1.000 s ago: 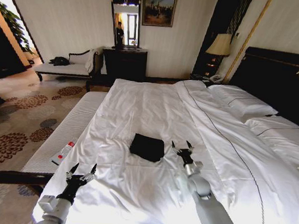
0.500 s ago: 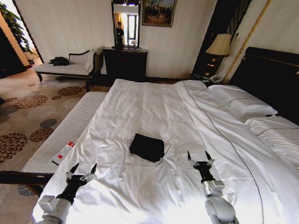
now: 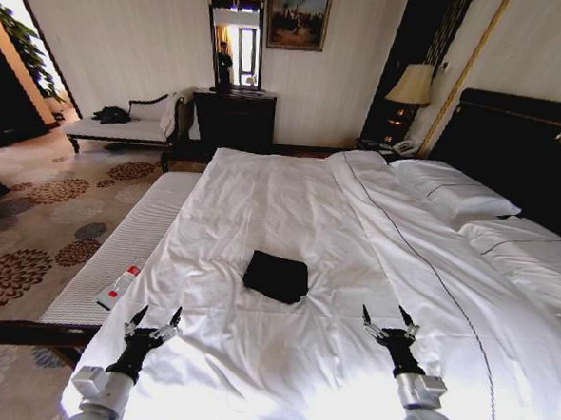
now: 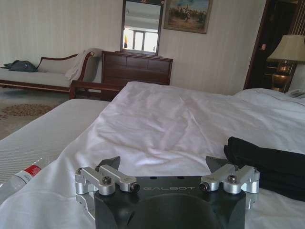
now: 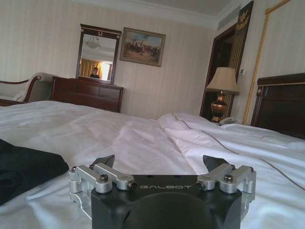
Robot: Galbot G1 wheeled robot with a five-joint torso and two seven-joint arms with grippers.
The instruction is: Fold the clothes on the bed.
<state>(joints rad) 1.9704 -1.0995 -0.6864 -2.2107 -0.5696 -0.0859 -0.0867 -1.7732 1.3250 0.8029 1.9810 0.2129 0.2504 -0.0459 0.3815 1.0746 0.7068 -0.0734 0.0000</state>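
The clothes (image 3: pixel 276 275) lie as a compact black folded bundle on the white bed (image 3: pixel 291 201), near its middle. The same black bundle shows as clothes (image 4: pixel 271 164) in the left wrist view and as clothes (image 5: pixel 24 169) in the right wrist view. My left gripper (image 3: pixel 154 322) hovers low over the bed's near left corner, open and empty, well short of the bundle. My right gripper (image 3: pixel 389 320) is open and empty too, over the duvet to the right of the bundle and nearer to me. Both pairs of fingers also appear spread wide at left gripper (image 4: pixel 164 164) and right gripper (image 5: pixel 159 162).
A plastic bottle (image 3: pixel 120 285) with a red label lies on the bench (image 3: pixel 116 257) along the bed's left side. Pillows (image 3: pixel 458 192) and the dark headboard (image 3: pixel 522 149) stand at the right. A chaise (image 3: pixel 124 124), a dresser (image 3: pixel 234 117) and a lamp (image 3: pixel 412 85) line the far wall.
My right gripper has drawn back from beside the black bundle, moving right and toward me, staying open. The left gripper and the bundle have not moved.
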